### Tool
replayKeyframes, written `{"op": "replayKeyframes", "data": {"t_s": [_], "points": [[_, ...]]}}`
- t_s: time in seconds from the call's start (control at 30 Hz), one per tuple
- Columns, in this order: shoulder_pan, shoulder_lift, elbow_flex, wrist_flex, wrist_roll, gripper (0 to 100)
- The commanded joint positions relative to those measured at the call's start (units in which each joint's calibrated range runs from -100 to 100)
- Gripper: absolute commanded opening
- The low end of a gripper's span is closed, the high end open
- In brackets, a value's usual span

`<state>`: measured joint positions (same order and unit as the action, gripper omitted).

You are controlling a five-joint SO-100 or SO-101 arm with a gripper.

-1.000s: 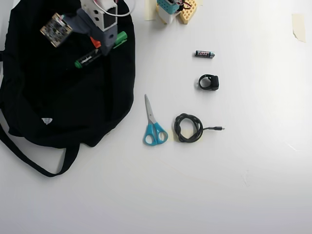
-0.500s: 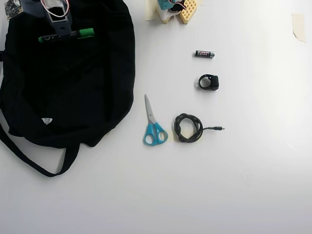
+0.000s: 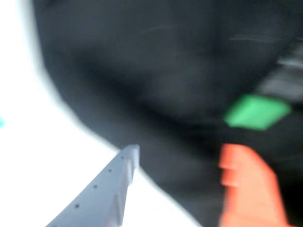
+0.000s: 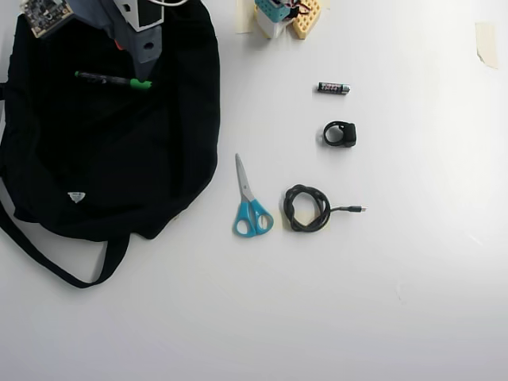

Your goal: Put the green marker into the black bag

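in the wrist view, everything is blurring. the black bag [image 3: 156, 71] is filling most of the picture, with the white table [image 3: 28, 156] showing along the left side and bottom. the gripper [image 3: 177, 158] is reaching in from the bottom edge, its grey finger [image 3: 106, 189] on the left and its orange finger [image 3: 248, 189] on the right; the two are standing well apart with dark bag fabric showing between them. just beyond the orange finger, the bright green end of the green marker [image 3: 256, 112] is lying on the bag, its dark barrel running off toward the upper right. neither finger is touching the marker here.

in the overhead view, the black bag [image 4: 103, 151] is lying flat on the left side of the white table [image 4: 381, 302], its long strap [image 4: 55, 266] looping out below it and a small white tag [image 4: 76, 197] sitting near its lower left. the green marker [image 4: 113, 78] is lying across the upper part of the bag, nearly level, green cap to the right. the arm is coming in from the top left corner, and the gripper [image 4: 136, 49] is hovering just above the marker, clear of it; from this angle i cannot tell how the jaws stand. right of the bag, a little apart from it, the blue-handled scissors [image 4: 249, 205] are lying with blades pointing up the picture. just beside them on the right a coiled black cable [image 4: 306, 208] is resting. farther up are sitting a small black ring-shaped item [image 4: 340, 134] and a battery [image 4: 333, 88].
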<state>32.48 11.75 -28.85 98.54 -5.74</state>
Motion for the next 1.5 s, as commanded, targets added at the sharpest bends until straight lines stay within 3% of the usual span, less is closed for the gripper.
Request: {"op": "replayKeyframes", "data": {"t_s": [0.0, 0.07, 0.13, 0.2, 0.4, 0.67, 0.8, 1.17, 1.47], "points": [[-14.90, -3.28, 1.81, 0.51, -0.13, 11], [-23.43, -6.93, 2.53, 0.68, -0.19, 2], [-27.99, -12.33, 7.74, 0.68, -3.44, 2], [-30.46, -19.13, 15.91, 0.60, -3.18, 2], [-30.68, -31.00, 26.79, 0.60, 1.81, 2], [-32.33, -49.84, 43.14, -1.73, 2.12, 2], [-33.52, -59.30, 52.84, -6.38, 2.12, 2], [-35.84, -86.35, 92.01, -31.70, 2.12, 2], [-35.39, -105.44, 110.88, -32.30, 5.53, 2]]}}
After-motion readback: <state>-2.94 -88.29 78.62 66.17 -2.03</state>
